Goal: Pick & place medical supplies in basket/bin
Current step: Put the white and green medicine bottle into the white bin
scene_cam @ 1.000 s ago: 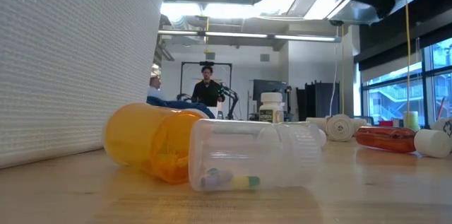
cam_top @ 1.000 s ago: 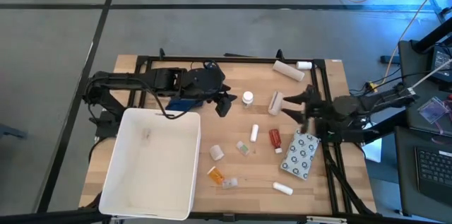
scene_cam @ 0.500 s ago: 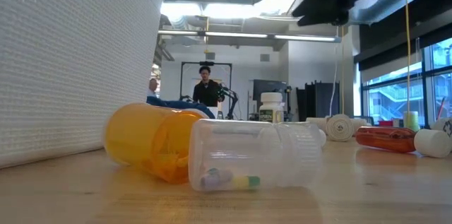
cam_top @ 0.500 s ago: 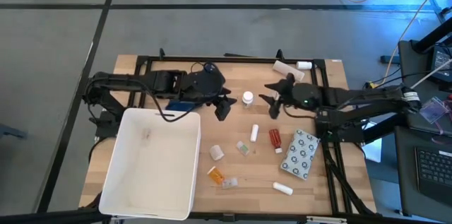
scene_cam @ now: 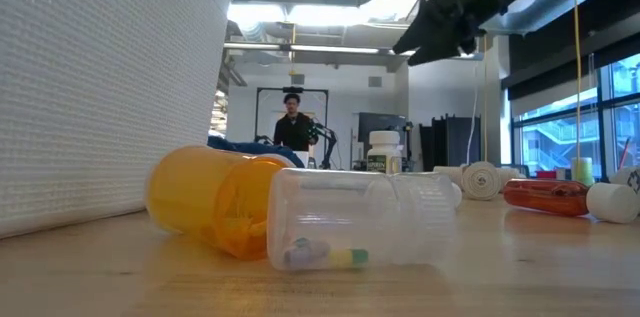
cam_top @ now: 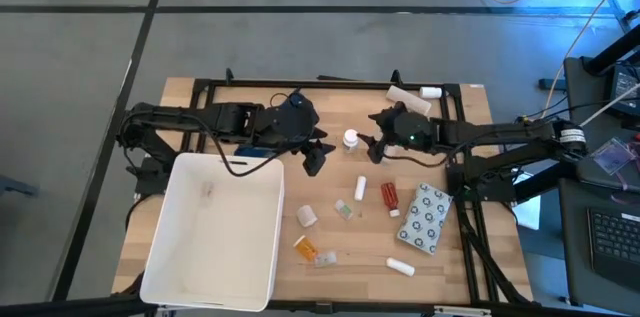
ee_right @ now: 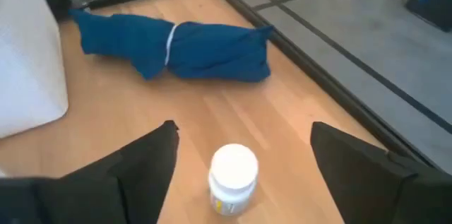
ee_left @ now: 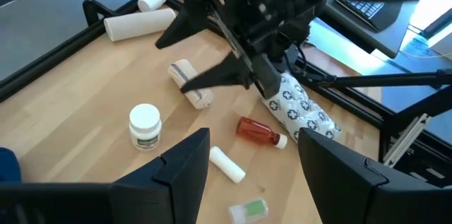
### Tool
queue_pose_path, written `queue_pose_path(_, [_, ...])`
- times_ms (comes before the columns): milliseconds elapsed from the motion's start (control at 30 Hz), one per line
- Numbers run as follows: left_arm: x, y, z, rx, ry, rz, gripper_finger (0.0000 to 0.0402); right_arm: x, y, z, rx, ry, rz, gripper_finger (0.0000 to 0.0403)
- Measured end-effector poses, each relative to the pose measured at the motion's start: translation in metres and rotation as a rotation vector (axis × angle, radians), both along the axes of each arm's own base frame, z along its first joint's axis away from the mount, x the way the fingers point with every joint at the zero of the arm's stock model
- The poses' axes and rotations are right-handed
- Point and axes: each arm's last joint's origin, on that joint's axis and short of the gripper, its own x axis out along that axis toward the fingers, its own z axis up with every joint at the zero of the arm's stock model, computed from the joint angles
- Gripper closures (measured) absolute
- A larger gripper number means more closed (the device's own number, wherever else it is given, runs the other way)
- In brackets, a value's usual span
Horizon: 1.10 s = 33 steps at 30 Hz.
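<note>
A white-capped white bottle (cam_top: pixel 351 139) stands upright on the wood, and my open right gripper (cam_top: pixel 369 140) hovers just right of it. In the right wrist view the bottle (ee_right: pixel 233 179) shows ahead between the two spread fingers, untouched. My open left gripper (cam_top: pixel 315 153) waits left of the bottle, above the table by the bin's far right corner. The large white bin (cam_top: pixel 215 232) sits near left. The blue cloth (ee_right: pixel 176 51) lies beside it, partly under the left arm. The red bottle (cam_top: pixel 389 195), white tube (cam_top: pixel 360 186) and dotted packet (cam_top: pixel 425 219) lie to the right.
The orange pill bottle (scene_cam: pixel 215 202) and a clear pill bottle (scene_cam: pixel 365 219) lie on their sides near the front edge. A beige roll (ee_left: pixel 191 83) lies under the right arm, with white rolls (cam_top: pixel 410 100) at the far edge. A black frame rims the table. A person stands far behind.
My right gripper has swung from the table's right side toward the left, passing over the beige roll to a spot beside the white bottle, and has come lower in the low view. Its fingers stay apart. The supplies have stayed where they were.
</note>
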Motion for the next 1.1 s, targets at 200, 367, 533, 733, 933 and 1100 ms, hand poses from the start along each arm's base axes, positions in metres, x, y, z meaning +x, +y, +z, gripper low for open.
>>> queue_pose_path(200, [0.000, 0.000, 0.000, 0.000, 0.000, 0.000, 0.0192, 0.016, -0.008, -0.024, -0.018, 0.097, -0.035, 0.0070])
queue_pose_path(367, [0.000, 0.000, 0.000, 0.007, 0.002, -0.004, 0.0192, 0.034, -0.021, -0.045, 0.038, 0.094, -0.034, 0.0069])
queue_pose_path(533, [0.000, 0.000, 0.000, 0.007, 0.003, -0.004, 0.0192, 0.042, -0.031, -0.061, 0.119, 0.102, -0.048, 0.0069])
queue_pose_path(733, [0.000, 0.000, 0.000, 0.028, 0.008, -0.017, 0.0192, 0.048, -0.033, -0.076, 0.124, 0.149, -0.021, 0.0069])
queue_pose_path(933, [0.000, 0.000, 0.000, 0.029, 0.008, -0.018, 0.0192, 0.055, -0.036, -0.087, 0.127, 0.149, -0.028, 0.0072])
queue_pose_path(1100, [0.000, 0.000, 0.000, 0.029, 0.008, -0.018, 0.0192, 0.054, -0.040, -0.093, 0.156, 0.172, -0.045, 0.0103])
